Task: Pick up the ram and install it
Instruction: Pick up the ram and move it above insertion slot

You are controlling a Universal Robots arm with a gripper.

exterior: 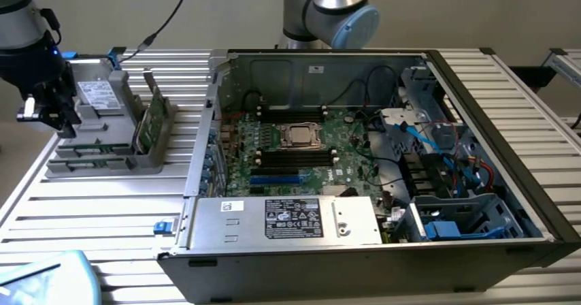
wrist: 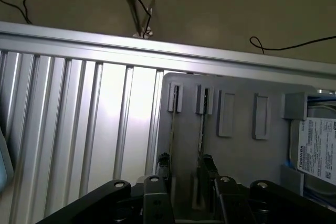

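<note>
Two ram sticks stand edge-on in the slots of a grey holder: one ram stick and a second ram stick beside it. My gripper is open just above them, and its black fingertips sit near the sticks' near ends without touching them that I can see. In the exterior view the gripper hangs over the holder at the exterior view's left, where the ram shows as thin green strips. The motherboard lies inside the open computer case.
A silver hard drive and a broad green expansion card also stand in the holder. The open case holds cables, a power supply and drive cages. Everything rests on a ribbed aluminium table.
</note>
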